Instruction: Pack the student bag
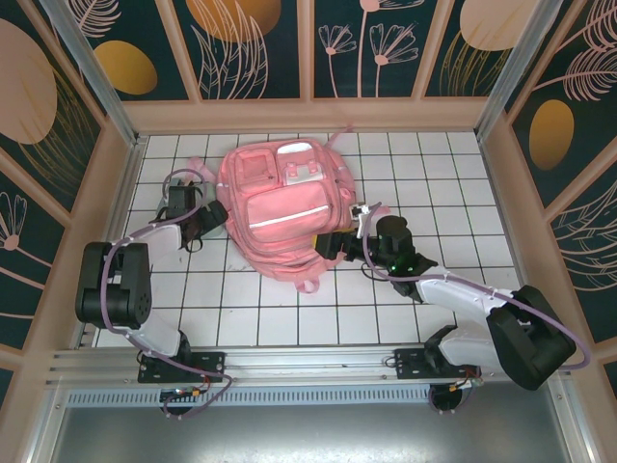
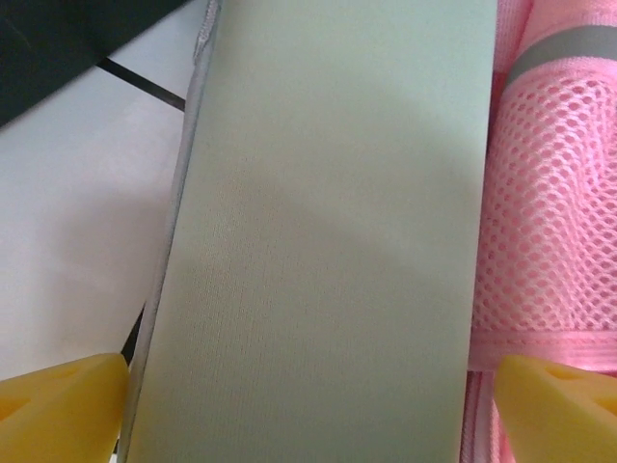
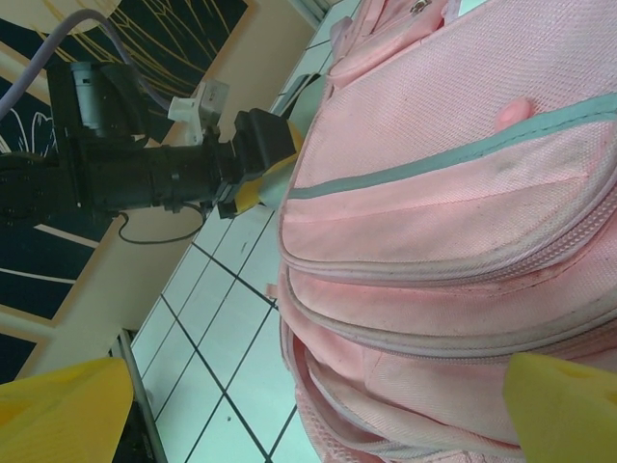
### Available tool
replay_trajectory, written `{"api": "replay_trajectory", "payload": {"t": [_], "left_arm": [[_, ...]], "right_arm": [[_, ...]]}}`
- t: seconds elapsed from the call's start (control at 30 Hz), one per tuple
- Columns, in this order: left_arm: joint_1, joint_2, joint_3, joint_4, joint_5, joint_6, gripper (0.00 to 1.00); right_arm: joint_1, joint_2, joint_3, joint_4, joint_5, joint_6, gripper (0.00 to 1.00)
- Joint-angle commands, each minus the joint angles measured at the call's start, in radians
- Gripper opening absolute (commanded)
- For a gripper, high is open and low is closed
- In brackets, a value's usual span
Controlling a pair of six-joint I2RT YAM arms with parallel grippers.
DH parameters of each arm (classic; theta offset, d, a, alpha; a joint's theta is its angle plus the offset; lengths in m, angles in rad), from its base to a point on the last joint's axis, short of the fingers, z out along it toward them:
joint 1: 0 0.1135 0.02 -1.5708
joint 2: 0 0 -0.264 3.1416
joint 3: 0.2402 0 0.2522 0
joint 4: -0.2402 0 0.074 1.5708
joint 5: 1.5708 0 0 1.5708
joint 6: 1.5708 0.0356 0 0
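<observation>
The student bag [image 1: 284,207], a large light-pink backpack with a pale strip across its front, lies on the white tiled table. My left gripper [image 1: 214,220] is at the bag's left side. In the left wrist view a flat mint-green case [image 2: 328,241] lies between the open yellow fingers of my left gripper [image 2: 308,420], beside the bag's pink mesh [image 2: 554,193]. A narrow gap shows at the right finger. My right gripper [image 1: 333,243] is open at the bag's lower right edge. In the right wrist view my right gripper [image 3: 313,420] faces the bag's zip seams [image 3: 434,280], one of which gapes.
Wooden walls with dark painted panels [image 1: 308,48] close in the tiled table [image 1: 443,174] on three sides. A metal rail [image 1: 308,362] with both arm bases runs along the near edge. Bare tiles lie in front of the bag and to its right.
</observation>
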Motion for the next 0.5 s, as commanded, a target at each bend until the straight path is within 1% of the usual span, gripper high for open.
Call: {"api": "replay_trajectory", "payload": {"t": [0.0,0.1,0.23,0.27,0.37,0.47], "left_arm": [[-0.005,0.033,0.050,-0.068,-0.113,0.045,0.97],[-0.026,0.059,0.078,-0.089,-0.159,0.071,0.99],[-0.048,0.122,0.130,-0.136,-0.240,0.093,0.96],[-0.048,0.138,0.138,-0.144,-0.247,0.098,0.92],[-0.049,0.172,0.151,-0.153,-0.260,0.100,0.89],[-0.049,0.200,0.160,-0.154,-0.249,0.103,0.90]], "right_arm": [[-0.008,0.012,-0.014,0.051,-0.031,0.016,0.99],[-0.007,0.015,-0.013,0.052,-0.039,0.019,0.99],[-0.009,0.015,-0.012,0.051,-0.042,0.022,0.99],[-0.008,0.014,-0.012,0.052,-0.042,0.022,0.99],[-0.010,0.015,-0.013,0.051,-0.042,0.023,0.99],[-0.012,0.015,-0.013,0.052,-0.045,0.025,0.99]]}}
